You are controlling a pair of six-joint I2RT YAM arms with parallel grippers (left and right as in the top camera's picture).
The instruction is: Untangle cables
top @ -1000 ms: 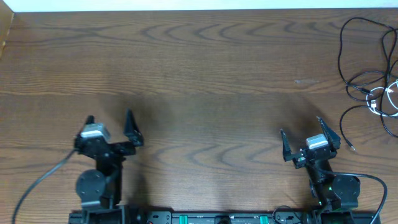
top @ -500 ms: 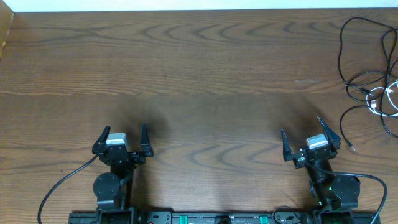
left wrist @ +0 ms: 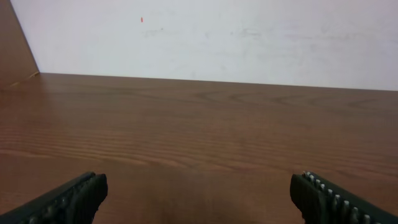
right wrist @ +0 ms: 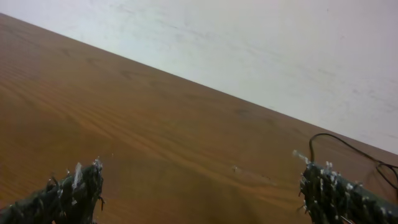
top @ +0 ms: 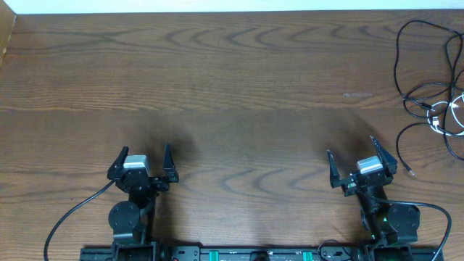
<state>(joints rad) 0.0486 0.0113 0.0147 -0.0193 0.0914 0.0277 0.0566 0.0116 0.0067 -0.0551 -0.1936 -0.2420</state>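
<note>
Left tool [top: 145, 151]: fingers spread wide, gripping nothing, sitting at the near-left part of the desk [top: 239, 80]. Right tool [top: 351, 146]: also spread wide, gripping nothing and touching no cable. Cables [top: 433, 109]: loose tangle at the desk's far-right edge, black loops plus one white strand, partly cut off by the frame, well apart from both tools. On the right wrist view, one black cable loop [right wrist: 339, 142] shows beyond the right-hand finger. Left wrist view shows only wood grain between the fingers.
</note>
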